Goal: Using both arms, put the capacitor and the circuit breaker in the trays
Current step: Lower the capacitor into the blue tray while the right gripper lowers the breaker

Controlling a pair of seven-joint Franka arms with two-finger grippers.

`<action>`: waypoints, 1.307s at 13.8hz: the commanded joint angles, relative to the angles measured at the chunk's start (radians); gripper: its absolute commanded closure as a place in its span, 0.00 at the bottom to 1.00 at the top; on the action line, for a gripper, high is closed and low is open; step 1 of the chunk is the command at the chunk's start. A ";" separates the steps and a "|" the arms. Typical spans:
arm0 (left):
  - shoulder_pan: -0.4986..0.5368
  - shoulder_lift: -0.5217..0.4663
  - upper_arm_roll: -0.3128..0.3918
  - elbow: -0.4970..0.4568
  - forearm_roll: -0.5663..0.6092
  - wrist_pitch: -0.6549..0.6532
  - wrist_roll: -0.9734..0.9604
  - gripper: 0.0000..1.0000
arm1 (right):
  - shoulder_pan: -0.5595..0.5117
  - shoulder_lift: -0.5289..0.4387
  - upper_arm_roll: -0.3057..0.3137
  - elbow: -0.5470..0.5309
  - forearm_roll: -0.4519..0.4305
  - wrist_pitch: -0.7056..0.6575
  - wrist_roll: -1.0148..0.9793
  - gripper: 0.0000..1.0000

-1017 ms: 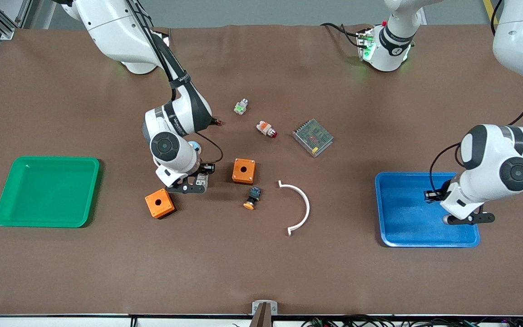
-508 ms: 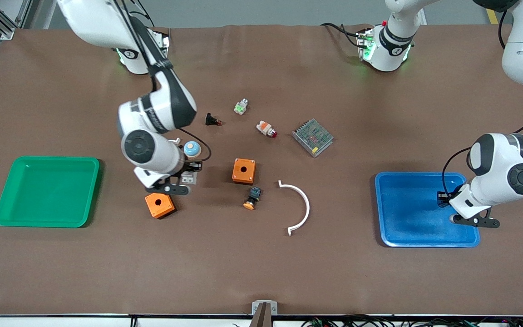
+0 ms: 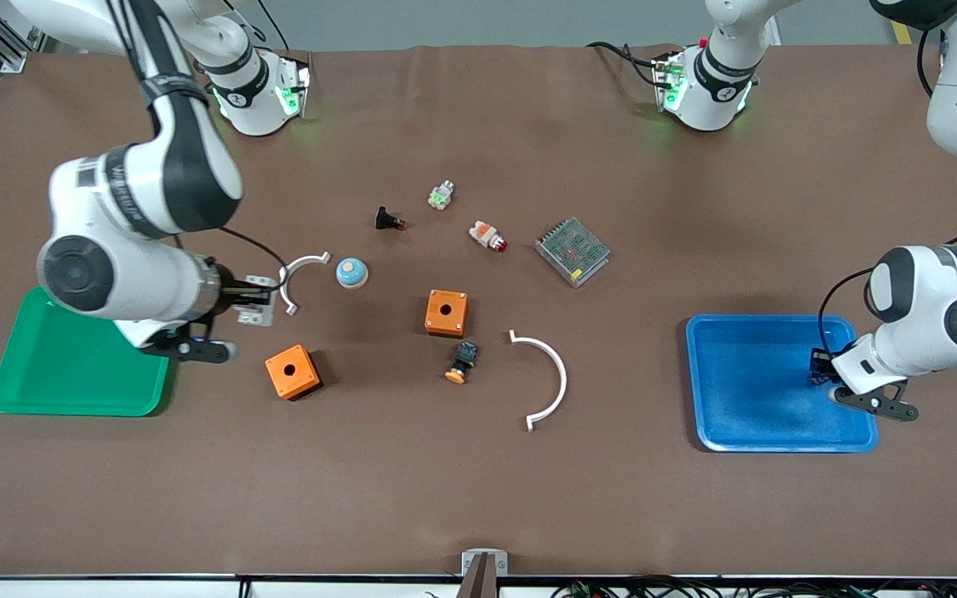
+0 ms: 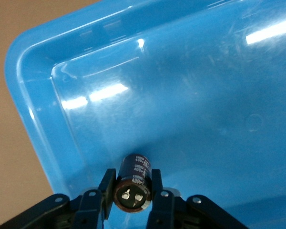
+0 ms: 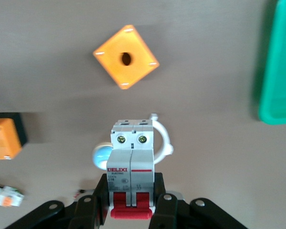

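The right gripper's (image 5: 131, 202) fingers were clamped on the white-grey circuit breaker with its red switch levers (image 5: 131, 164), carried in the air over the bare brown bench top beside the green plastic tray (image 3: 71, 374) at the right arm's end of the bench. The left gripper's (image 4: 133, 191) fingers pinched the small black cylindrical capacitor (image 4: 133, 181) over the blue plastic tray (image 3: 736, 415) at the left arm's end, well inside that tray's rim.

I judged the capacitor the riskier drop: though low over the tray floor, it could roll once freed. The breaker was not yet over green, so an early opening would put it on the bench.

The front view barely showed the capacitor, hidden by the arm; the left wrist view showed its printed side and end terminals. The right wrist view showed the breaker's screws and label, with an orange square box with a centre hole (image 5: 126, 56) below.
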State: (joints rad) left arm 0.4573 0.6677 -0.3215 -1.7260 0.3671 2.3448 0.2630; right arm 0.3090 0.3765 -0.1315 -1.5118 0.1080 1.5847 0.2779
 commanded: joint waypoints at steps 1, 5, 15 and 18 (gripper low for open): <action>0.011 0.006 -0.013 0.013 0.009 0.011 0.015 0.21 | -0.134 -0.007 0.018 0.009 -0.028 -0.031 -0.174 0.85; 0.011 -0.060 -0.060 0.013 -0.023 -0.005 -0.020 0.00 | -0.304 0.010 0.018 0.001 -0.072 0.010 -0.396 0.85; 0.015 -0.304 -0.281 0.317 -0.134 -0.613 -0.369 0.00 | -0.534 0.088 0.016 -0.166 -0.159 0.394 -0.611 0.85; 0.023 -0.352 -0.284 0.348 -0.194 -0.691 -0.367 0.00 | -0.567 0.105 0.016 -0.235 -0.160 0.478 -0.609 0.85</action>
State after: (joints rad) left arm 0.4709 0.3350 -0.6000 -1.3925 0.2016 1.6943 -0.0988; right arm -0.2269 0.4900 -0.1345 -1.7026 -0.0257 2.0219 -0.3273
